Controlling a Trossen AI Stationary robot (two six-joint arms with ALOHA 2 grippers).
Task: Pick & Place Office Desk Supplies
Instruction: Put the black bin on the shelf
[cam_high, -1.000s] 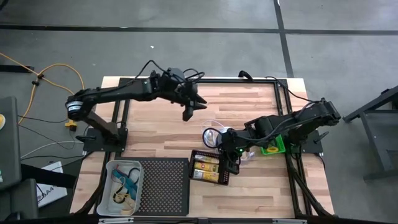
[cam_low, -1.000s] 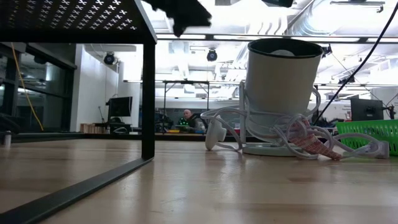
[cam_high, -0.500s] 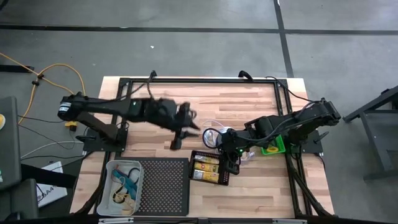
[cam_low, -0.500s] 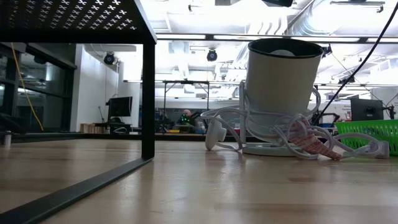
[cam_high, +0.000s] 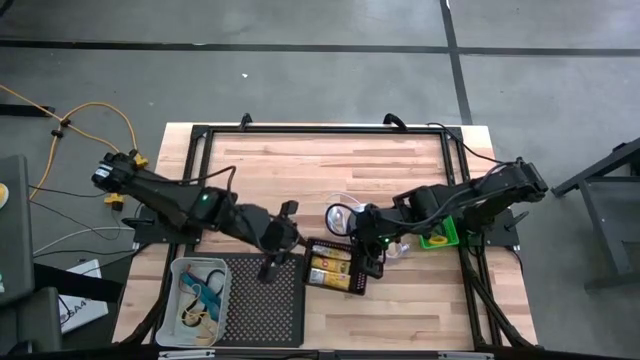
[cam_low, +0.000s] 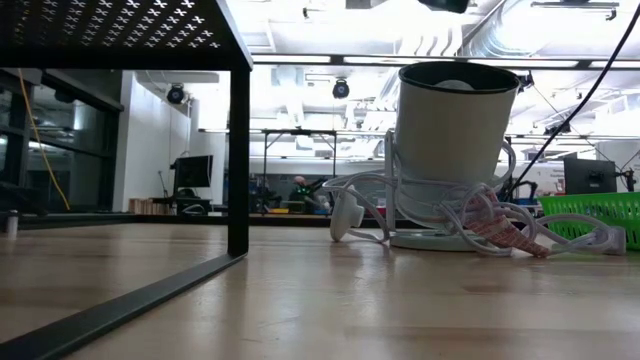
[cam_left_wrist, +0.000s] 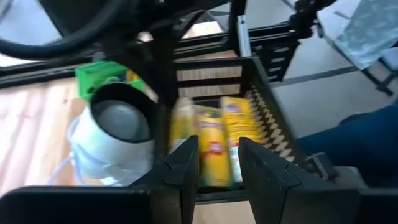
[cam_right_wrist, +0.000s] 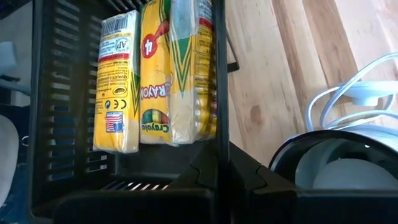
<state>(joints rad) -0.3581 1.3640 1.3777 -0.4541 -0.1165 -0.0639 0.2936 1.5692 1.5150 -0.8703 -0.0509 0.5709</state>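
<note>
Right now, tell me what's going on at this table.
Two robot arms are sorting desk supplies. The right gripper is shut on the rim of the small black tray, which holds yellow crayon packs. The left gripper hangs above the big black mesh tray, just beside the small one, fingers parted and holding nothing, pointed at the packs. A white round device with its cord sits behind the small tray, and a clear bin of cords sits at the table's front left.

a grey concrete floor (cam_high: 300, 70) is surrounding the wooden desk (cam_high: 390, 170), an orange cable (cam_high: 95, 115) is trailing across it, and bright ceiling lights (cam_low: 320, 75) are glowing over distant workstations.
</note>
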